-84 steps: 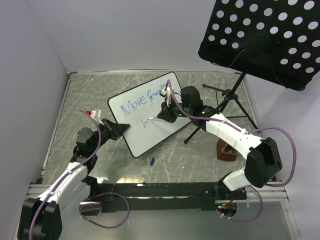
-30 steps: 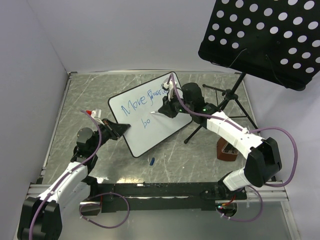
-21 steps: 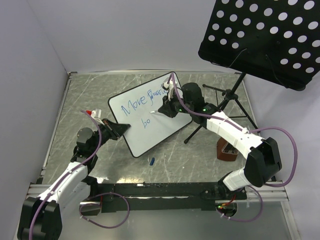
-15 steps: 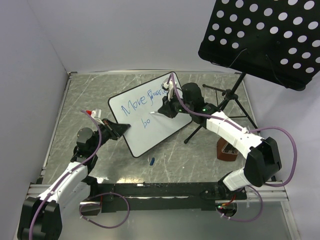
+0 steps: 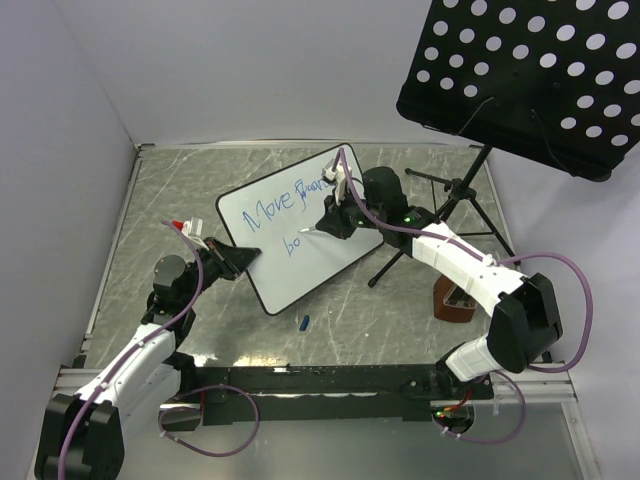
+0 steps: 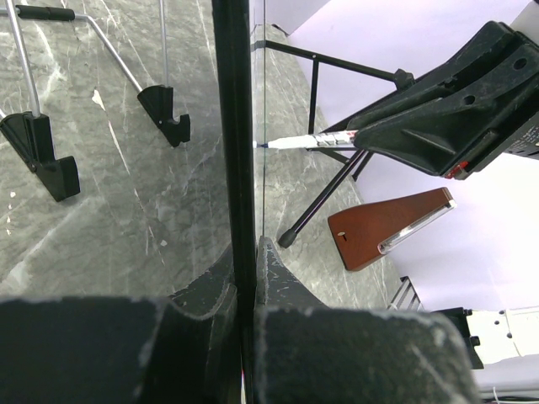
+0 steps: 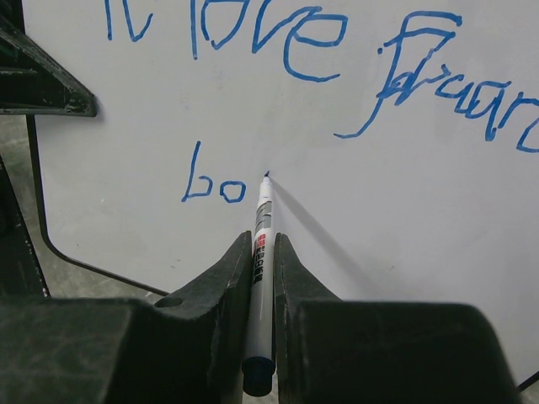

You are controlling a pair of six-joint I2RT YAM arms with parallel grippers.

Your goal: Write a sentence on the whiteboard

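The whiteboard (image 5: 300, 270) stands tilted up off the table, and my left gripper (image 5: 243, 256) is shut on its left rim. In the left wrist view the rim (image 6: 232, 126) runs edge-on between my closed fingers (image 6: 202, 290). The sentence (image 7: 253, 34) reads "Move" plus a scrawled word, with "bo" (image 7: 215, 186) on the second line. My right gripper (image 7: 263, 241) is shut on a blue marker (image 7: 261, 223) whose tip rests against the board just right of the "o". From above, the right gripper (image 5: 328, 220) sits over the board's middle.
A black perforated music-stand panel (image 5: 520, 80) hangs at the upper right, its tripod legs (image 5: 440, 205) just right of the board. A brown wooden metronome (image 5: 455, 300) stands by the right arm. A small blue cap (image 5: 303, 321) lies in front of the board.
Since the earliest frame an "o" has joined the "b" on the second line, and the marker tip has moved slightly right of it. The left arm and board have not moved.
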